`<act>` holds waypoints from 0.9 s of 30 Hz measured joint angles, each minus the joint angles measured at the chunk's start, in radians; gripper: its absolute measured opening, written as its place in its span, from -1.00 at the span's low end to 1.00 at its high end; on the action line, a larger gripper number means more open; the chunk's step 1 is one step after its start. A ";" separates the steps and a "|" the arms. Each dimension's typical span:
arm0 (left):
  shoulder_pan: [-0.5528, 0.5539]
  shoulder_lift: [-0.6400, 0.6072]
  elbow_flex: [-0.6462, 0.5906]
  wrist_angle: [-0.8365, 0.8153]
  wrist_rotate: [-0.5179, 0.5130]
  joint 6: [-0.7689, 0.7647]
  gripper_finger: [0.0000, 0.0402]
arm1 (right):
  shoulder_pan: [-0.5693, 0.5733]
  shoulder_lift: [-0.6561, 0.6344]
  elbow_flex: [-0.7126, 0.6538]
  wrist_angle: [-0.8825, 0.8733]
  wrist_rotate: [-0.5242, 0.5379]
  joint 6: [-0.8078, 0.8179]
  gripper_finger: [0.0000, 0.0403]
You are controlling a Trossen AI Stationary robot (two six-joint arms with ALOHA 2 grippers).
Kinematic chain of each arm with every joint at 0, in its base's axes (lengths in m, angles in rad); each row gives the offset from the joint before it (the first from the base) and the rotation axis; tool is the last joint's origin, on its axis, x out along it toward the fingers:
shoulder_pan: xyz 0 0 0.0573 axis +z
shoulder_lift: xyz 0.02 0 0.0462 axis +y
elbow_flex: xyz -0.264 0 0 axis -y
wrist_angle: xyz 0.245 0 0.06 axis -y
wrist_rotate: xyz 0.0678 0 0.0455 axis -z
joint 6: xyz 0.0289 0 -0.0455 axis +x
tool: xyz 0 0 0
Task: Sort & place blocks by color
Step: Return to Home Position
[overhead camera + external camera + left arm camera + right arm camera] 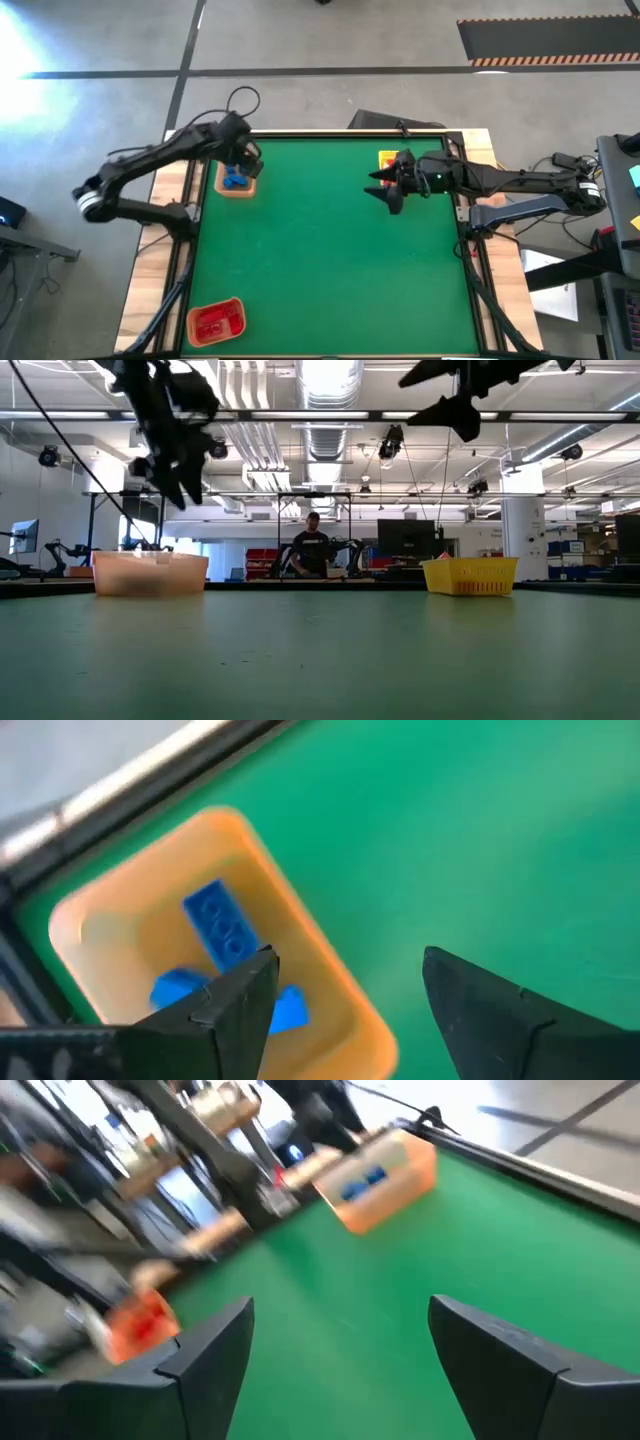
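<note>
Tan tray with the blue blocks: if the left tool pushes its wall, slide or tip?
Probably slides: the tan tray sits low and flat on the green mat. Likely light: thin walls, only a few small blue blocks inside. Left tool hovers open above it; right tool is moving.

Overhead and close left-wrist cameras both look down on blue blocks (pixel 236 181) (pixel 222 925).

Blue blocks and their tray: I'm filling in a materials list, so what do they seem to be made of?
Blue blocks: likely moulded hard plastic, smooth, slightly glossy; round studs show on the long one. Tray: probably plastic too, pale orange, matte-looking, with a rounded seamless rim; the look leaves that open.
</note>
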 joint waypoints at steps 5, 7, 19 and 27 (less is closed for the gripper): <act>-0.193 -0.239 -0.025 0.081 0.003 0.041 0.16 | 0.001 -0.070 -0.004 -0.230 0.104 -0.142 0.42; -0.283 -0.343 -0.067 0.162 0.006 0.053 0.16 | 0.008 -0.113 -0.024 -0.271 0.180 -0.186 0.42; -0.540 -0.812 -0.487 0.622 0.006 -0.106 -0.30 | 0.008 -0.517 -0.282 -0.210 0.322 -0.203 0.50; -0.552 -0.997 -0.666 0.692 0.028 0.158 -0.89 | 0.008 -0.763 -0.409 -0.158 0.202 -0.222 0.52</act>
